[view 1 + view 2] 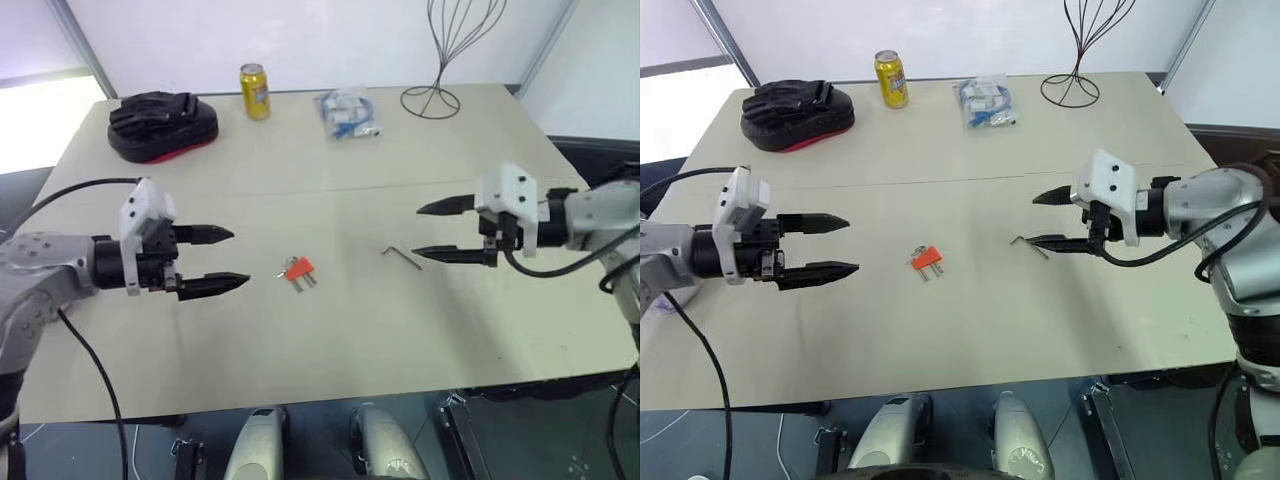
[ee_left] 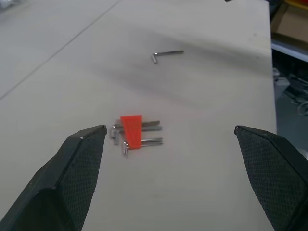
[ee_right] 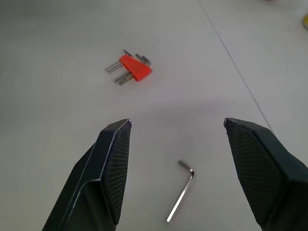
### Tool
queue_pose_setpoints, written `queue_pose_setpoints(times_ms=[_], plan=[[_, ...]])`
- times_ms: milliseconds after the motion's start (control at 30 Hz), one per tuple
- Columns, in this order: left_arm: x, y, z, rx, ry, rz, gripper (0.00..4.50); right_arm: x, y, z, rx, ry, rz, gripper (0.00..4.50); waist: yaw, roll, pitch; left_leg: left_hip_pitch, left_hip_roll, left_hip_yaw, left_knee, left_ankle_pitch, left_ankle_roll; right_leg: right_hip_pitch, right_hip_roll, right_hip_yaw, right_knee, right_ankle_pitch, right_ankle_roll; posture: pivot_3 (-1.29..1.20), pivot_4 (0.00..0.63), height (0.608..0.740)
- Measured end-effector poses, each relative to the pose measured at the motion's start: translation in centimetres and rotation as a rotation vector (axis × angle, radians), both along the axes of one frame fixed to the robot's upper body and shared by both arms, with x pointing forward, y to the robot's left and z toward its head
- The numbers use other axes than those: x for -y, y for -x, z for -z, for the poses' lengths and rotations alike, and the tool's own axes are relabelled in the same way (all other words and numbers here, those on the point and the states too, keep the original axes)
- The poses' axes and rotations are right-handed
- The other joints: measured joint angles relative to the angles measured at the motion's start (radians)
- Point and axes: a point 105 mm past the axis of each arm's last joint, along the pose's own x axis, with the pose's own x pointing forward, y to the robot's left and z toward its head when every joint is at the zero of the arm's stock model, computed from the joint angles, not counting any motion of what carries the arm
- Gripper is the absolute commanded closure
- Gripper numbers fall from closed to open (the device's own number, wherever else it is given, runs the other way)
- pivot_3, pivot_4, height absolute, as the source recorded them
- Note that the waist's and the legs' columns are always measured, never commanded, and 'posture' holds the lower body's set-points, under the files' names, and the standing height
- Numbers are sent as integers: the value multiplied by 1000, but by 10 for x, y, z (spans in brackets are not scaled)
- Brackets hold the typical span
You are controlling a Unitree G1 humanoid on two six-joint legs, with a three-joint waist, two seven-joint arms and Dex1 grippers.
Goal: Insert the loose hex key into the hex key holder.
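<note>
Loose hex key (image 1: 402, 256) lies flat on the pale surface (image 1: 340, 340), right of centre in the head view, long leg running from upper left to lower right, short bent leg at the upper-left end. Right claw (image 1: 433, 232) hovers just beside it, fingers partly open, empty; the lower fingertip sits close to the key's lower-right end. In the right wrist view the key lies between and ahead of the two fingers, apart from both. Red holder (image 1: 298, 270) rests near frame centre, prongs pointing lower right, well apart from the key. Left claw (image 1: 232, 259) at centre left, spread fully, empty, aimed toward the holder. Judgement: right arm is clearly nearer the key; picking it up means closing across the long leg, not along it.
</note>
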Motion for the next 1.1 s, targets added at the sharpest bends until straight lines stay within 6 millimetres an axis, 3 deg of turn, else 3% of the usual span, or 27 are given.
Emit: queue_pose_setpoints(times_ms=[967,1100], plan=[[1,5,3,-8,13,-2,42,-11,-6,8,3,31,-55,1314,2,-1,0,-8,0,0,4,0,0,-7,2,0,3,2,4,0,150,740],[0,3,3,0,28,-25,42,-23,-15,11,31,-43,-53,1314,1,-1,0,-8,0,0,5,0,0,-7,2,-1,4,2,4,0,150,740]])
